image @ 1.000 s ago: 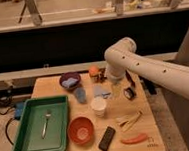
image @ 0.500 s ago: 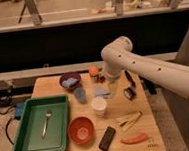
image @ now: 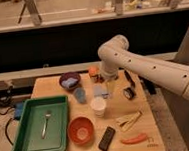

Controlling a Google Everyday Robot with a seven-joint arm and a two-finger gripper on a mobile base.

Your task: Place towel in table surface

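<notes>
Camera view is showing a light wooden bench (image: 141, 108) from above and in front, with the robot's white arm (image: 152, 69) reaching in from the right. We are noting the gripper (image: 105, 84) hanging well above the far middle of the bench, just beyond the white paper cup (image: 98, 106). Its fingers are standing spread, not pinching anything that we are able to make out. The towel (image: 100, 92), a small pale blue piece of fabric, is lying on the bench directly under the gripper, between it and the paper cup. Whether the fingers are touching the cloth we cannot tell.

We are recording the following around it:

- A translucent blue cup (image: 80, 95) is standing just left of the towel.
- A purple bowl (image: 62, 82) is sitting at the far left, holding a brighter blue lump (image: 71, 82).
- An orange item (image: 93, 71) is sitting on the far side of the gripper, partly hidden by the arm.
- To the right of the towel a small dark round object (image: 128, 93) is resting, with a black elongated thing (image: 130, 79) beyond it.
- A green tray (image: 31, 134) is occupying the near left, with a metal utensil (image: 45, 123) lying in it.
- An orange-red bowl (image: 80, 130) is sitting just right of the tray, on the near side of the paper cup.
- A black flat device (image: 106, 138), a pale yellow item (image: 128, 120) and a red-orange elongated item (image: 134, 138) are lying along the near right.
</notes>
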